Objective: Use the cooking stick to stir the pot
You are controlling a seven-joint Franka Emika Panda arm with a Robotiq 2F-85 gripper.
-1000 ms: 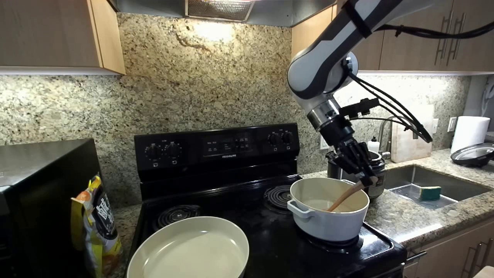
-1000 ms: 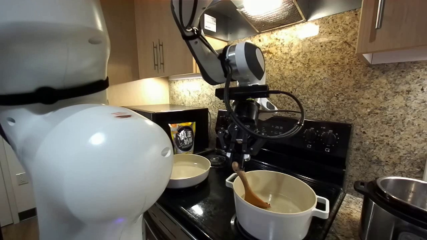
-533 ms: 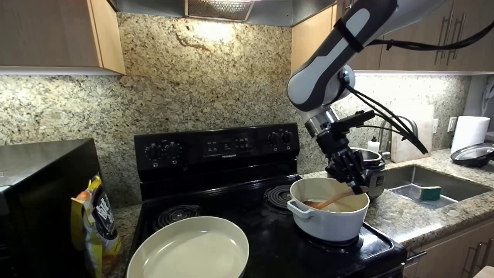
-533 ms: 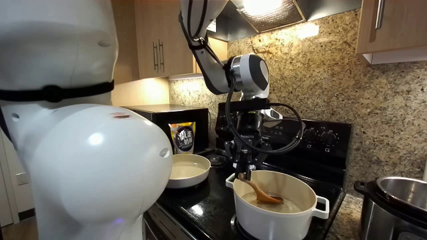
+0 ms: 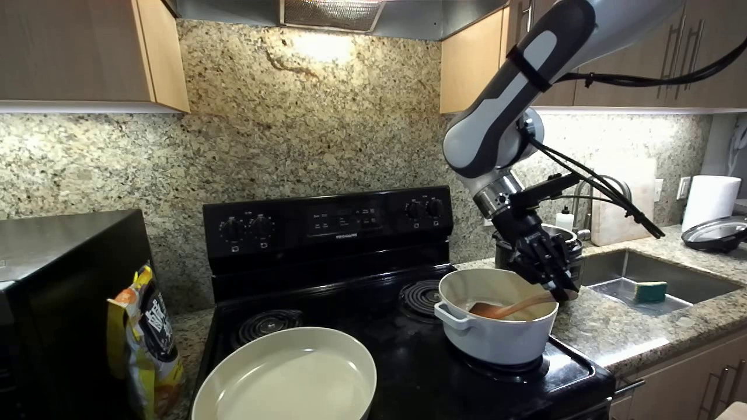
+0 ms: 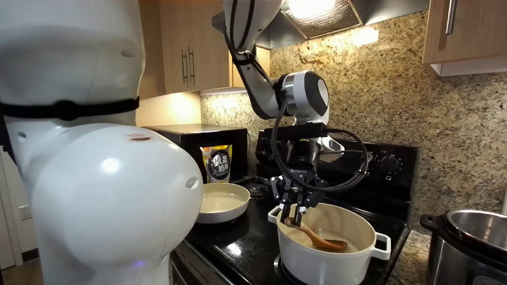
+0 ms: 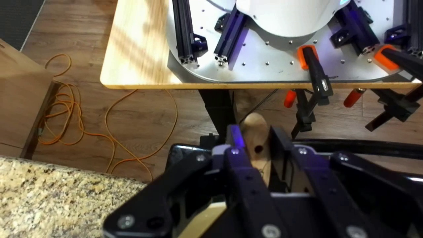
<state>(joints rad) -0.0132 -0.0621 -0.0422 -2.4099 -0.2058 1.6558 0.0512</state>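
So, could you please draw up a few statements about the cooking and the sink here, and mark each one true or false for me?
1. The hand grips the spoon. True.
2. The spoon stands straight up. False: it slants, with its lower end inside the pot.
3. A sponge is in the sink. True.
4. The pot is in the sink too. False: it is on the stove.
5. The shallow pan is also on the stove. True.
6. The pot is black outside. False: it is white.

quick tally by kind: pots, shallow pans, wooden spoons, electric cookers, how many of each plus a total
White pot: 1
Shallow pan: 1
Wooden spoon, held by the claw: 1
Electric cooker: 1
Total: 4
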